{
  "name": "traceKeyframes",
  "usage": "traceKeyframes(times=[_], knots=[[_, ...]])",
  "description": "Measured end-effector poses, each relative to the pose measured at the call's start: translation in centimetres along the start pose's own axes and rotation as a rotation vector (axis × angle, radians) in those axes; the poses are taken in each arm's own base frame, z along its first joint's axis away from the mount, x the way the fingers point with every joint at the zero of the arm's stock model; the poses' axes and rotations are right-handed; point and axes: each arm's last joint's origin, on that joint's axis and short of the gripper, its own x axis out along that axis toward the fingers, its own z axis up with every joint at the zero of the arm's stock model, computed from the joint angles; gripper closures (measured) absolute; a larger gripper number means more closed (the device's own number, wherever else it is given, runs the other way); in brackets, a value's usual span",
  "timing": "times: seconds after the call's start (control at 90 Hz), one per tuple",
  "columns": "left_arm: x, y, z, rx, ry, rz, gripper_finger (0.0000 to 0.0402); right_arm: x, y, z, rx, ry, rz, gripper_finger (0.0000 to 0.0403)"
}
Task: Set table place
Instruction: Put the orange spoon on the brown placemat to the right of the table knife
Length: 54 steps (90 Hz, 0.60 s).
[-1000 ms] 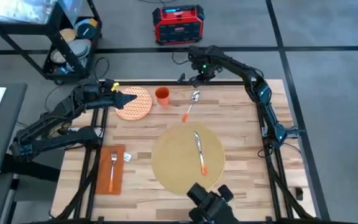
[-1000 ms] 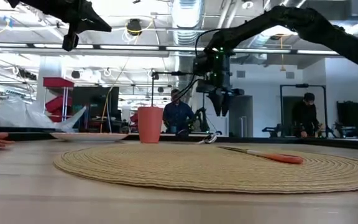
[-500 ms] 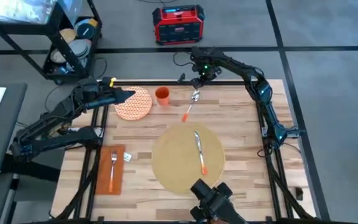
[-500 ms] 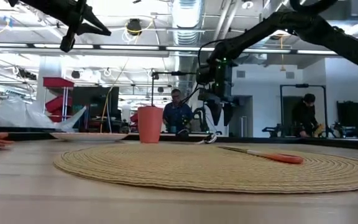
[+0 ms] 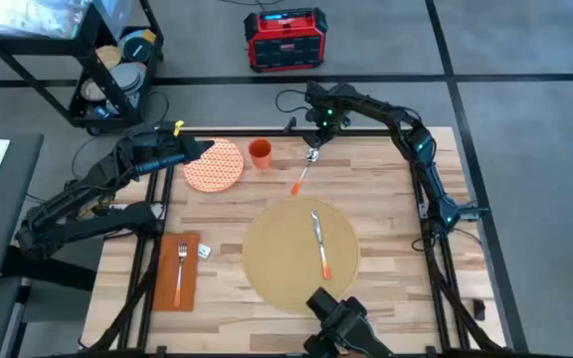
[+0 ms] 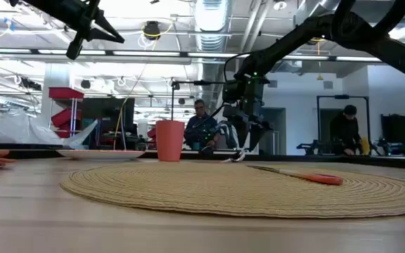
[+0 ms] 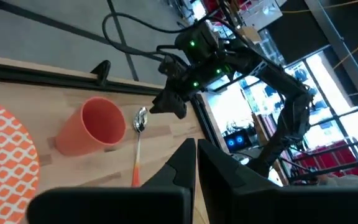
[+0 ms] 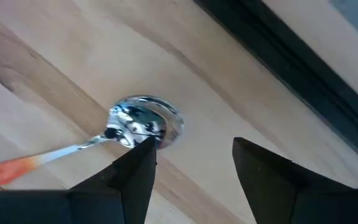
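Placemat (image 5: 300, 254), big, round and tan, is lying on the near middle of the wooden surface (image 5: 386, 199), and a knife (image 5: 319, 244) with an orange handle is resting across it. Over at the far edge, the right pincer (image 5: 313, 147) is hanging low just above the bowl of a spoon (image 5: 304, 169), fingers (image 8: 129, 171) spread apart, with one tip just at the bowl's edge in the right wrist view. Nothing is being gripped there. That spoon's orange handle is pointing back toward the placemat. Just left of the spoon, an orange cup (image 5: 260, 152) is standing upright, and left of that an orange-and-white patterned plate (image 5: 214, 165) is sitting flat. The left pincer (image 5: 199, 149) is hovering above the plate's far left rim, high over the surface in the low view, fingers together and holding nothing. Down at the near left, a fork (image 5: 180, 270) is lying on an orange napkin (image 5: 177, 271), well apart from the placemat.
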Motion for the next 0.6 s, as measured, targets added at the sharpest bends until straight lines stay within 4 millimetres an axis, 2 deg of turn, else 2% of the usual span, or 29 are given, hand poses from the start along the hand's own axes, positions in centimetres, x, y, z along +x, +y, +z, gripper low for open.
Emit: traceKeyframes(times=[0.267,0.6], knots=[[0.0,0.1,0.0,0.0,-0.01,0.018,0.0402,0.79,0.07,-0.15,-0.021,0.0,0.05,0.0206],[0.01,0.23,-0.05,0.003,-0.013,0.037,0.0402,0.76,-0.01,0.1,-0.046,-0.022,0.098,0.024]])
